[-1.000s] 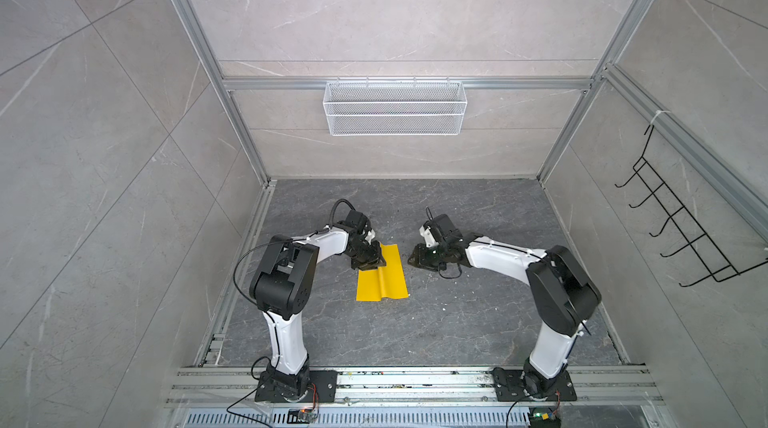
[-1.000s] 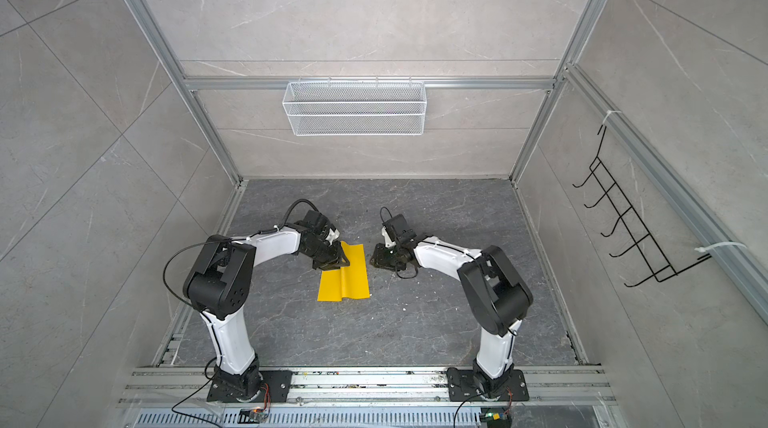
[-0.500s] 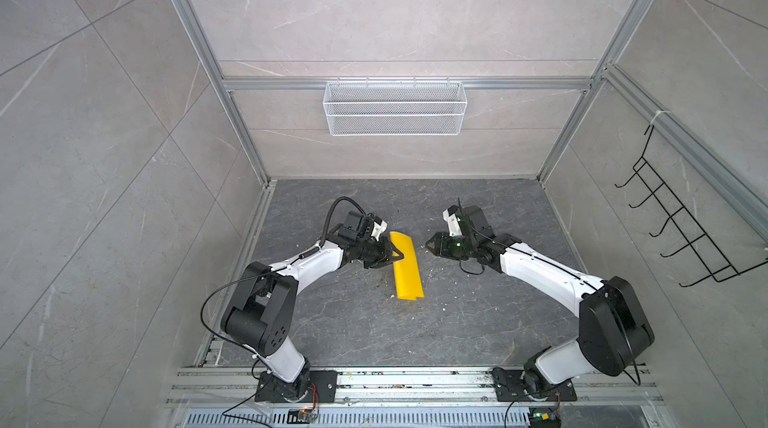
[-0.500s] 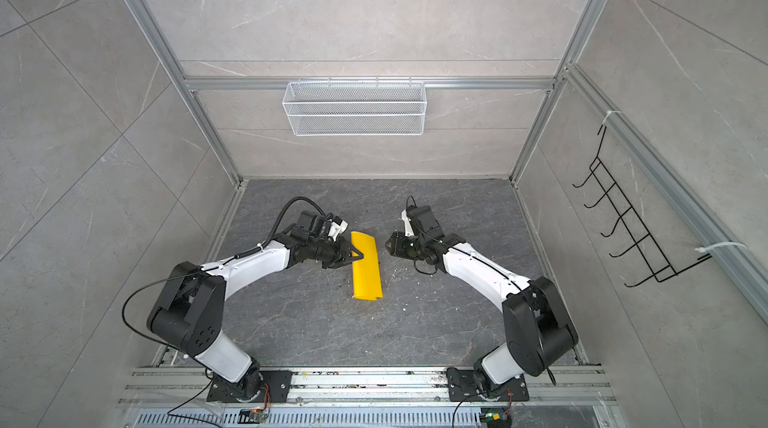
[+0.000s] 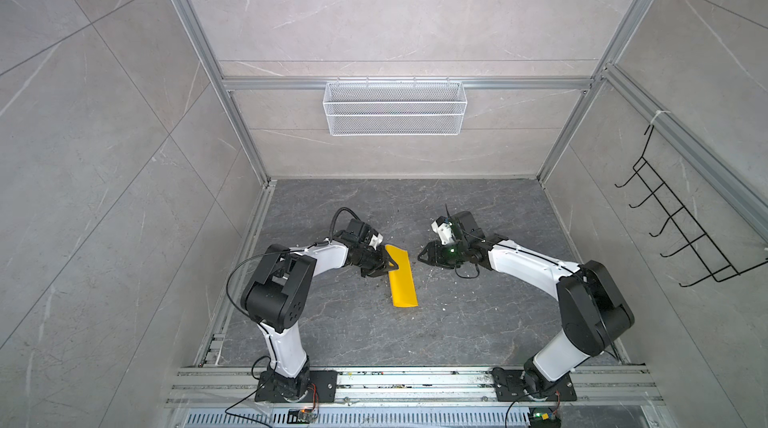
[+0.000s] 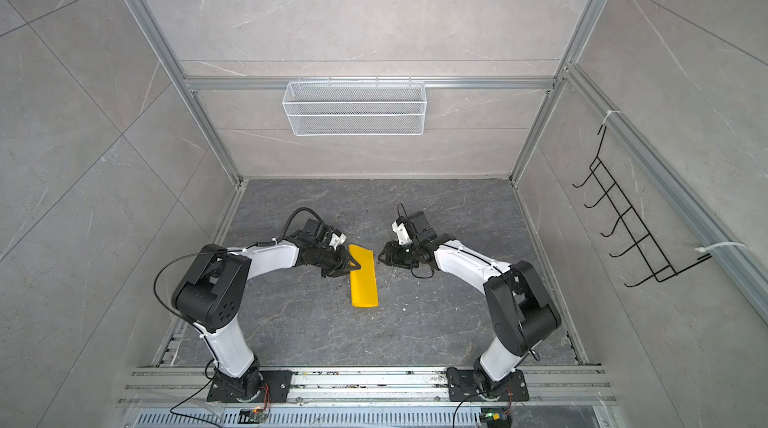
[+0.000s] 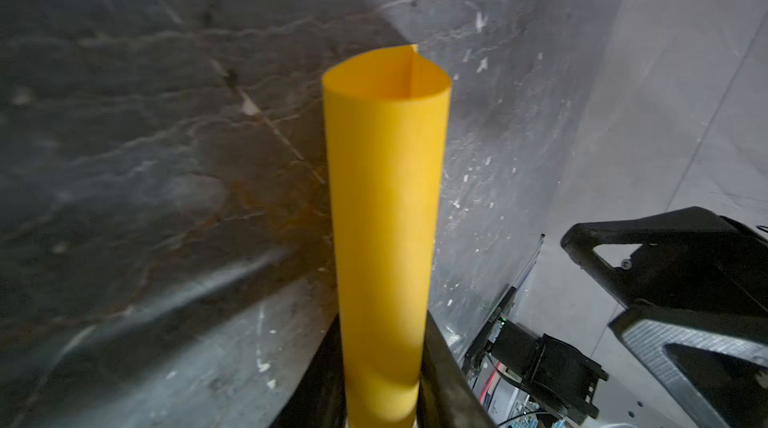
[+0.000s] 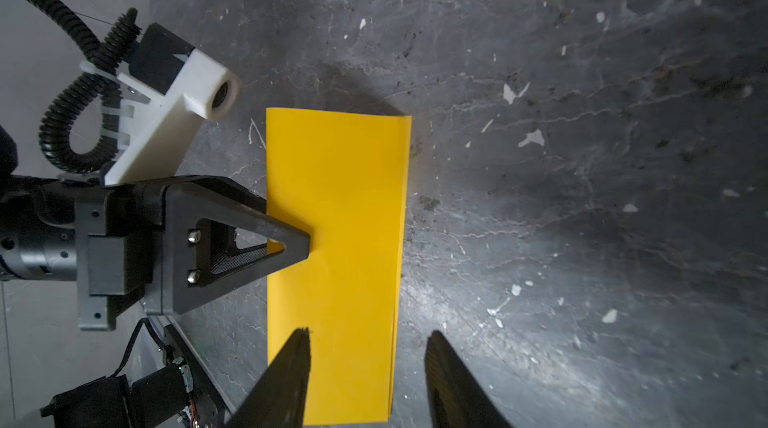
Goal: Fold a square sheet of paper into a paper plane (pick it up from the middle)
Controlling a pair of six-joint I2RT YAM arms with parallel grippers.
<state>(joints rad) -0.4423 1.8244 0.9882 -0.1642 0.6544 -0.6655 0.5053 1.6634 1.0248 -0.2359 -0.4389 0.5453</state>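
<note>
At the front, a rail [image 5: 415,384] carries both arm bases. Beyond it, on the dark floor [image 5: 457,322], is the paper [image 5: 402,280], a long narrow yellow strip in both top views [image 6: 363,280], with one short end toward the rail and the other toward the back wall. It is doubled over loosely. In the left wrist view the paper [image 7: 386,197] bulges into an open loop at its end, the layers apart. Whether it rests on the floor or hangs just above it cannot be told.

The left gripper [image 5: 395,268] reaches in from the left and pinches the paper's long left edge about halfway along. The right wrist view shows its upper finger lying over the paper [image 8: 336,197], the left gripper [image 8: 305,245] clamped on the sheet.

The right gripper [image 5: 420,257] sits just beside the paper's right edge, apart from it in both top views [image 6: 380,257]. Its fingers are spread and hold nothing [image 8: 368,335].

Farther back, a white wire basket [image 5: 395,114] hangs on the back wall. A black hook rack [image 5: 681,234] hangs on the right wall.
</note>
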